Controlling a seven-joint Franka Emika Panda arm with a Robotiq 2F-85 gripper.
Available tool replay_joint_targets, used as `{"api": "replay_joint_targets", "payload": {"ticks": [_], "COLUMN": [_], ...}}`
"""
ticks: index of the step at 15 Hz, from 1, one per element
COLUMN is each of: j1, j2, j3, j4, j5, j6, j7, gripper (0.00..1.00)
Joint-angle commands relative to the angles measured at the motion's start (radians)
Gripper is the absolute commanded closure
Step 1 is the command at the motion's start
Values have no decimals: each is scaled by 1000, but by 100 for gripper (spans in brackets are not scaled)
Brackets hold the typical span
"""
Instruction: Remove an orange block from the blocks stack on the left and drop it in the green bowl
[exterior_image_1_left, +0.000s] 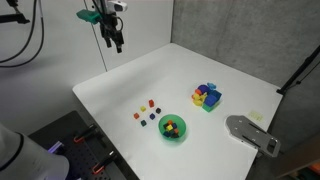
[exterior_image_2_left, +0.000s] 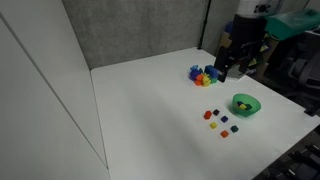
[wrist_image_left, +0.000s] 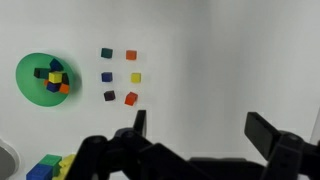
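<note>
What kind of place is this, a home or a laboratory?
Probably a laboratory test cell: a plain white table, grey partition wall, and tiny coloured cubes set out in neat rows.

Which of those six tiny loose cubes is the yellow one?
The tiny yellow cube, middle of the column farther from the small round green bowl in the wrist view, between an orange cube and a red cube.

Lab: white table, grey backdrop.
</note>
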Motion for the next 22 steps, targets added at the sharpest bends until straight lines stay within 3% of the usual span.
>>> {"api": "replay_joint_targets", "payload": {"ticks": [1, 9, 14, 22], "j1": [-3, 7, 17, 46], "j2": [91, 218, 338, 534], "j3": [-33, -112, -167, -241], "j4": [51, 36, 48, 78], "j5": [1, -99, -173, -146], "j6": [53, 276, 353, 438], "j7": [64, 148, 167, 142], "gripper": [0, 0, 0, 0]}}
